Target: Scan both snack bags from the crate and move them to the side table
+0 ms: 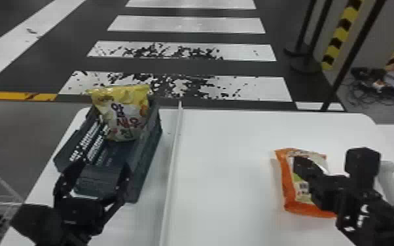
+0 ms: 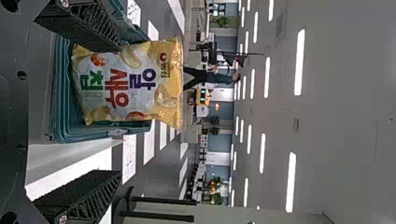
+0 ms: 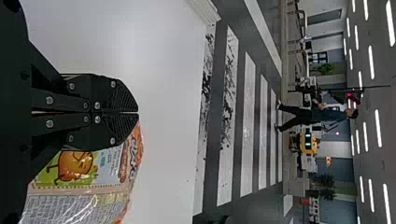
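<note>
My left gripper [image 1: 99, 175] is open above the near end of the dark green crate [image 1: 147, 176]. A yellow-and-white snack bag [image 1: 124, 114] stands upright at the crate's far end, beyond the fingers. From the left wrist view, the open left gripper [image 2: 119, 111] has the yellow bag [image 2: 126, 84] ahead, its fingers apart from each other. On the white table at the right lies an orange snack bag [image 1: 289, 199], with my right gripper [image 1: 299, 163] over it. In the right wrist view the right gripper [image 3: 137, 113] is shut with nothing between its fingertips, and the orange bag [image 3: 107, 163] lies beside and below.
A raised white strip [image 1: 173, 157] runs along the white table [image 1: 225, 163] between crate and orange bag. A white rounded object [image 1: 389, 180] is beside the right arm. A wire rack [image 1: 0, 193] stands at the left edge, and black posts [image 1: 340, 75] rise beyond the table.
</note>
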`<state>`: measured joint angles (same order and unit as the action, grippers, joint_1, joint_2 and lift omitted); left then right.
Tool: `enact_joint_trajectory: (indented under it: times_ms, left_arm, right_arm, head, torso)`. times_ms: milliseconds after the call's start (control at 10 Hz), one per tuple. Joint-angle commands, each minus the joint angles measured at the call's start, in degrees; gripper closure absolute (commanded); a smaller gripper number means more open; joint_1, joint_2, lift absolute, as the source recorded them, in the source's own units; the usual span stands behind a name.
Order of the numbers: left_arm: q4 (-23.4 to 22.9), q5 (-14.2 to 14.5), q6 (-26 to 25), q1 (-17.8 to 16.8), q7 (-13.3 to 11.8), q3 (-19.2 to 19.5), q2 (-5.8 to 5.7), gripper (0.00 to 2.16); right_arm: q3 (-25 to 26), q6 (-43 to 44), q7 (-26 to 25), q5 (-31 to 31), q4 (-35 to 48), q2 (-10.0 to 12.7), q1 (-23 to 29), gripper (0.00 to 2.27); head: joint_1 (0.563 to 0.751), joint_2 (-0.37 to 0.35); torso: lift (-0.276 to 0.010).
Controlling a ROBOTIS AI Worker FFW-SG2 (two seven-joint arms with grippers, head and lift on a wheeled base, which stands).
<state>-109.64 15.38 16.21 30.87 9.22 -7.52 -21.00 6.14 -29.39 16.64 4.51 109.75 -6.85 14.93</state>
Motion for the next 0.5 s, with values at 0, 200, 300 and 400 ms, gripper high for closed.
enact_joint_trajectory:
  times_ms: [0, 200, 300, 400]
  left_arm:
    - [0.13, 0.0, 0.0, -0.02, 0.0, -0.04, 0.08, 0.06]
    - [0.22, 0.0, 0.0, -0.11, -0.08, -0.04, 0.17, 0.06]
    - [0.22, 0.0, 0.0, -0.11, -0.08, -0.04, 0.17, 0.06]
    - [0.22, 0.0, 0.0, -0.11, -0.08, -0.04, 0.17, 0.06]
  right_arm:
    - [0.81, 1.3, 0.24, 0.33, 0.03, 0.0, 1.06, 2.19]
    - [1.07, 2.01, 0.24, 0.33, -1.03, 0.0, 1.24, 2.19]
    - [0.98, 3.24, 0.24, 0.33, -2.17, 0.0, 1.24, 2.19]
    - [1.07, 4.12, 0.24, 0.33, -3.49, 0.0, 0.89, 2.19]
  head:
    - [0.695, -0.005]
    - [0.695, -0.019]
    - [0.695, -0.021]
    - [0.695, -0.023]
  torso:
    - [-0.099]
    - [-0.099]
    - [-0.099]
    - [-0.099]
